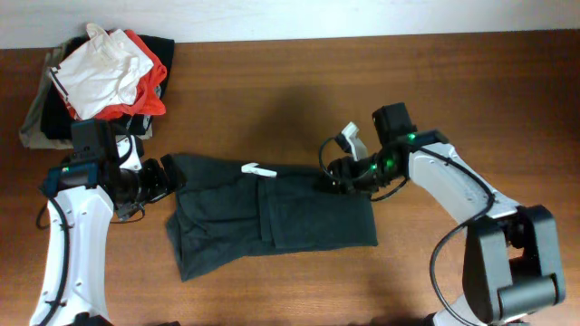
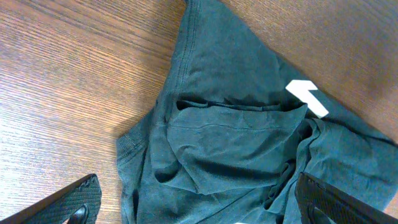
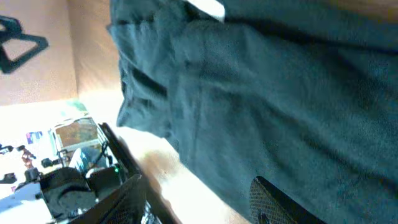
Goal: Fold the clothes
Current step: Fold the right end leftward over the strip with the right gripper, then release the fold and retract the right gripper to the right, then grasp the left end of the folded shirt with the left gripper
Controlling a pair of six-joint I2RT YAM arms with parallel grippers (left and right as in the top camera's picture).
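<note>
One dark T-shirt (image 1: 272,217) is recorded at the middle of the table (image 1: 272,290), long axis lying left to right between two tools: left tool (image 1: 168,178) spread wide at its left end, right tool (image 1: 331,177) parted at its right far corner.

No legible text, even on T-shirt (image 1: 299,217)

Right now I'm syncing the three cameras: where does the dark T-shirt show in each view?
Overhead: T-shirt lies at picture centre.
Left wrist: T-shirt fills centre and right.
Right wrist: T-shirt fills the upper right.
Shared landmark: white mark on it, also seen at and the top edge.
</note>
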